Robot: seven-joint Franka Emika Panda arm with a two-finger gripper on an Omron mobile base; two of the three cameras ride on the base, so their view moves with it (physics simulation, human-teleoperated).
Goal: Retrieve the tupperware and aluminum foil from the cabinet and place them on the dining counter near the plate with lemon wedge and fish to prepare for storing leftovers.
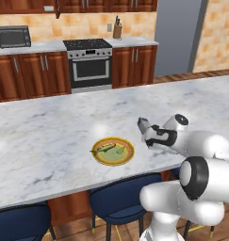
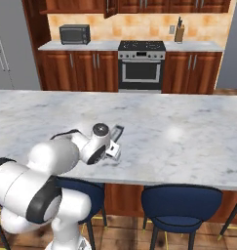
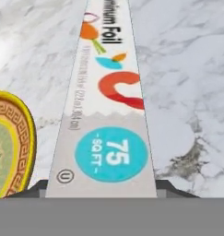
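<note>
Holding the aluminum foil (image 3: 104,115) between its 2 fingertips, the gripper (image 1: 145,130) hovers low over the dining counter (image 1: 50,127), just right of the plate (image 1: 113,151). From the hand view the box runs away from the hand over the marble, beside the plate's gold rim. Fetching the foil looks done; setting it down and letting go remains. No tupperware is on the counter, so that trip likely remains too.

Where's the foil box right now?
In the hand view the foil box sits between the fingers, just over the marble counter, with the plate close on its left.
</note>
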